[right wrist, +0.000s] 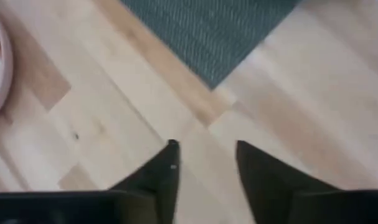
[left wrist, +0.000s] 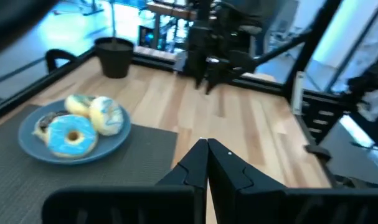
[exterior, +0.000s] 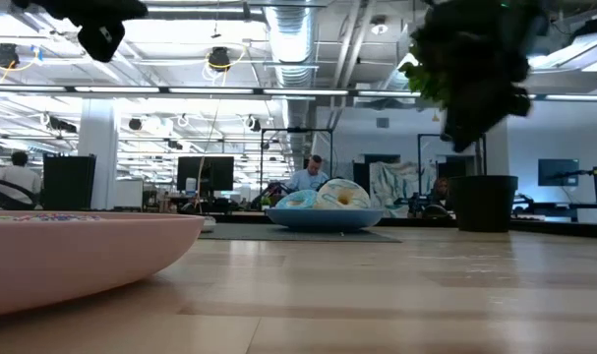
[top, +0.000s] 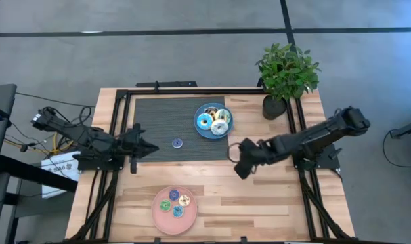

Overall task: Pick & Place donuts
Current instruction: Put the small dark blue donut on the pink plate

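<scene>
Above bare wood, right claw [right wrist: 204,165] partly open, empty.

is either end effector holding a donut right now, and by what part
Nothing is held. The right end effector is open over bare wood; the left end effector is shut on nothing.

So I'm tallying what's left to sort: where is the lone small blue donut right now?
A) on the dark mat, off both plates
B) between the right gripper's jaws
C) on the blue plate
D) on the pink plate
A: in the high view the small blue donut lies alone on the dark mat, left of the blue plate and well above the pink plate.
</scene>
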